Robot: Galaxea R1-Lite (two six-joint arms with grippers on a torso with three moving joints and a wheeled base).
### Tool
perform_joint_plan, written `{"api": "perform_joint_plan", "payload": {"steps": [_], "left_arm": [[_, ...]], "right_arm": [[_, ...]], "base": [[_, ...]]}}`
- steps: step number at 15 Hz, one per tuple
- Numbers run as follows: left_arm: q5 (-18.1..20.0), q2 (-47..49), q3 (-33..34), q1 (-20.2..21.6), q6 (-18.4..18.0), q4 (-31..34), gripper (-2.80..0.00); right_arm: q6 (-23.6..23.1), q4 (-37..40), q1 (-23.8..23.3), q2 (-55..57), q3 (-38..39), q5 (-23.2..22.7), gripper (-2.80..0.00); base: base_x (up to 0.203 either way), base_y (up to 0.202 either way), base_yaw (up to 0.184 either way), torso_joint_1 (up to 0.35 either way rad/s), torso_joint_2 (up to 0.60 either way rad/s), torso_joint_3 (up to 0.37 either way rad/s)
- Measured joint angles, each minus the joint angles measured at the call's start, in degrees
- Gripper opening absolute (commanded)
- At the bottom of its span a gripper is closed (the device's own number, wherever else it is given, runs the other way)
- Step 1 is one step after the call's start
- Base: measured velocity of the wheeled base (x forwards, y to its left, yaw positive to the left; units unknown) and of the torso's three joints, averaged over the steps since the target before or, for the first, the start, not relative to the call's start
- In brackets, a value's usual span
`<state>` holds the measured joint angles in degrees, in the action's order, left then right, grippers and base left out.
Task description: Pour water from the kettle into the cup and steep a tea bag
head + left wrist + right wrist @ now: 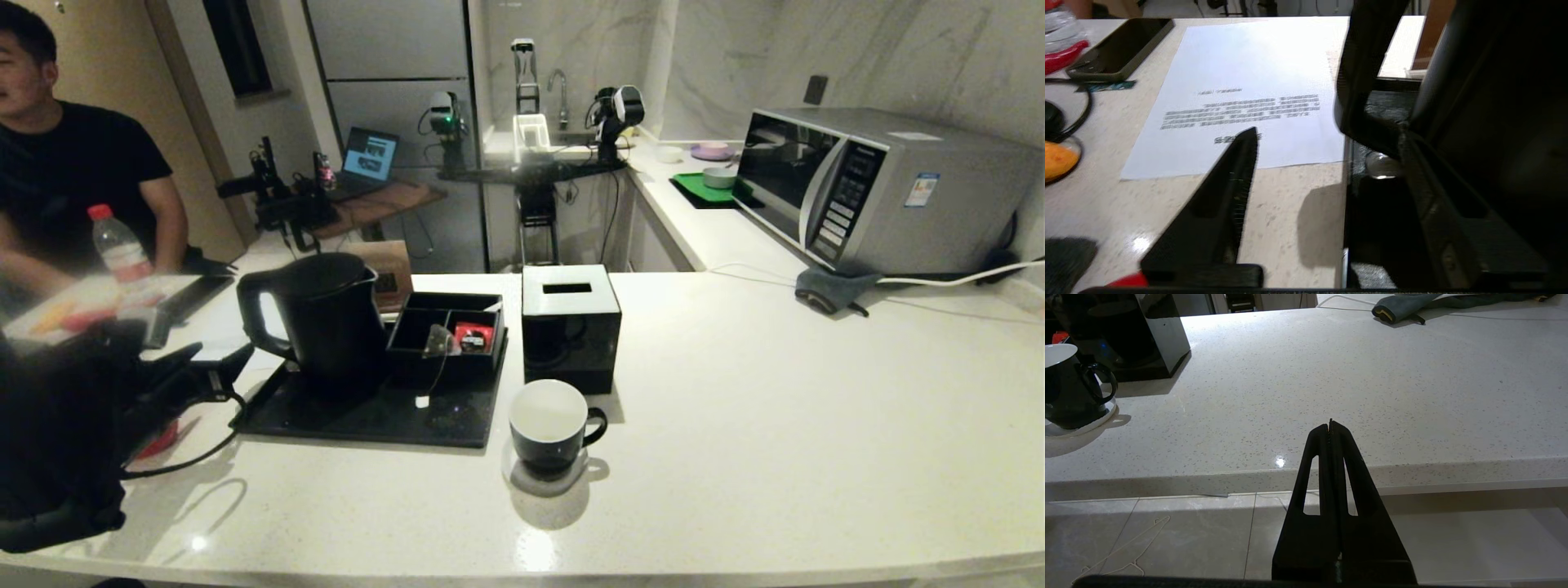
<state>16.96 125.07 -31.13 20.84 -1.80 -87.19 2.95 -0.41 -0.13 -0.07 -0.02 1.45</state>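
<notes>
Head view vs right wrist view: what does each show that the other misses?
Head view only: the tall matte black kettle on the black tray, the pale pyramid tea bag in the black compartment box, the silver microwave, and the open left tool near the kettle handle. Right wrist view only: the shut right tool off the counter edge. Both: glossy black cup, black cube tissue box, white speckled counter.
</notes>
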Motion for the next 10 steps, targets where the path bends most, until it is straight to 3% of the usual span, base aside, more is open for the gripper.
{"api": "perform_joint_plan", "payload": {"steps": [4,10], "left_arm": [[3.29,1.22,-2.36,-0.18,1.79,-0.01,0.0],[3.48,3.56,-9.29,-0.06,2.07,-0.02,0.0]], "right_arm": [[-0.01,0.0,0.02,0.0,-0.02,-0.02,-2.8],[0.0,0.0,0.02,0.0,0.02,-0.05,-2.8]], "base": [[0.0,0.0,0.0,0.0,0.0,0.0],[0.0,0.0,0.0,0.0,0.0,0.0]]}}
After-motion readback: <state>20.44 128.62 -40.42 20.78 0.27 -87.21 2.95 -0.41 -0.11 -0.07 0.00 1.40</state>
